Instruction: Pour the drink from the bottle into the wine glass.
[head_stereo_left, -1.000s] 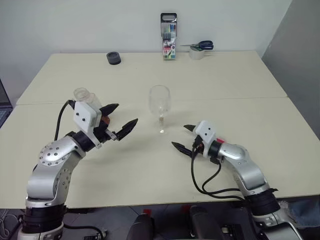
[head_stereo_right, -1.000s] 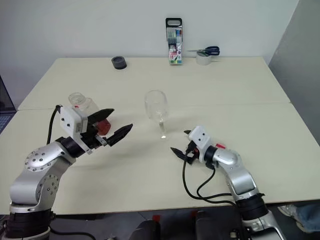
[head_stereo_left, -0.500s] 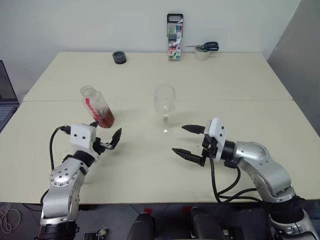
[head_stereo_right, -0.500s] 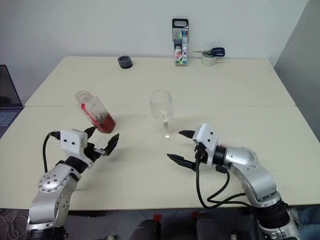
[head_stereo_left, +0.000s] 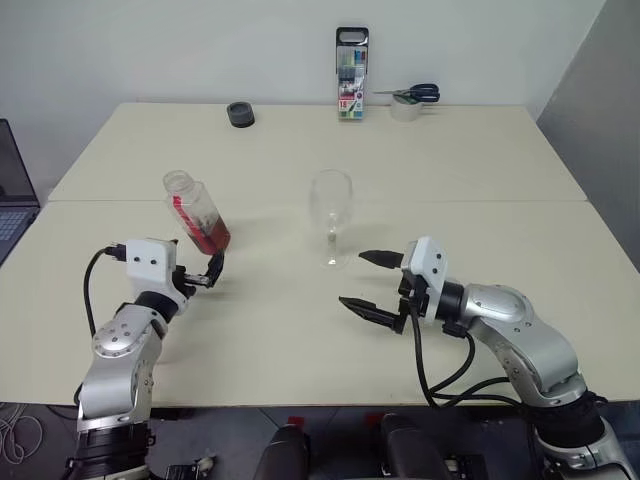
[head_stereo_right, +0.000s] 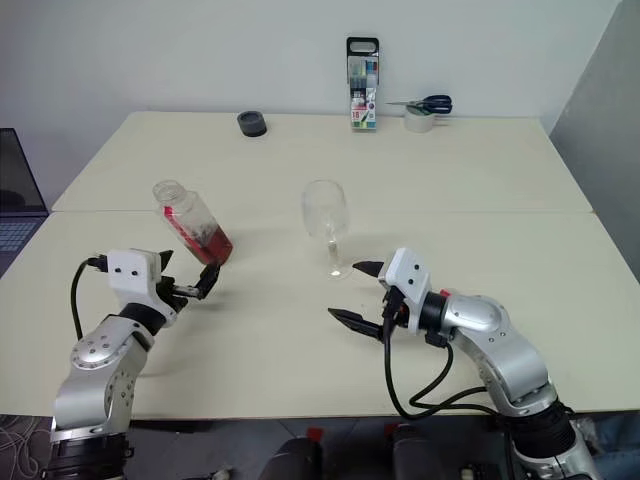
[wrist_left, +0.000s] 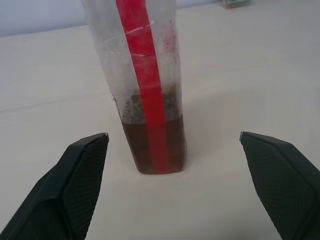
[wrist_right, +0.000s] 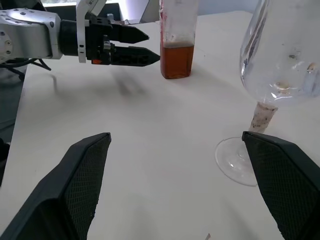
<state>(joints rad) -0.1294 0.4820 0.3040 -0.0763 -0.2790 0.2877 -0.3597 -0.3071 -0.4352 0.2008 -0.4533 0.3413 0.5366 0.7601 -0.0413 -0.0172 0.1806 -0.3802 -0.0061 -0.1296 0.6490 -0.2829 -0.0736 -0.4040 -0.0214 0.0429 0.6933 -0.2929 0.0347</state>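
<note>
Two pincers, both released and empty, jaws spread wide; nothing of the task is yet in hand.

1. Right pincer (head_stereo_left: 372, 284), nearest the robot, low over the worktop (head_stereo_left: 300, 330), just short of the wine glass. Risk, as a judgement: the foot is small and the stem thin, so a sideways brush from either finger could tip the glass before a steadying hold is made.

2. Left pincer (head_stereo_left: 203, 273), low over the worktop at the robot's left, pointing at the bottle's base; the left wrist view shows the bottle standing between the two fingers (wrist_left: 75, 175) but apart from both. Risk: closing near the base grips below the bottle's middle, and the upper part could swing or slip on lifting.

3. Bottle (head_stereo_right: 190, 222), on the worktop beyond the left pincer, mouth open, no cap on it, leaning in the head views. Drink (wrist_left: 152, 145) fills only the lowest part. Risk: a nudge from a finger before the grip closes could topple it and spill drink through the uncapped mouth.

4. Wine glass (head_stereo_left: 331, 202), upright at mid-worktop, bowl empty of drink, well apart from the bottle. Risk: the narrow bowl mouth leaves little margin; an off-centre tilt would send drink onto the worktop.

5. Far edge: black round item (head_stereo_left: 240, 114), marker case (head_stereo_left: 351, 62), scissors on a tape roll (head_stereo_left: 405, 100). Well clear; no hazard judged.
</note>
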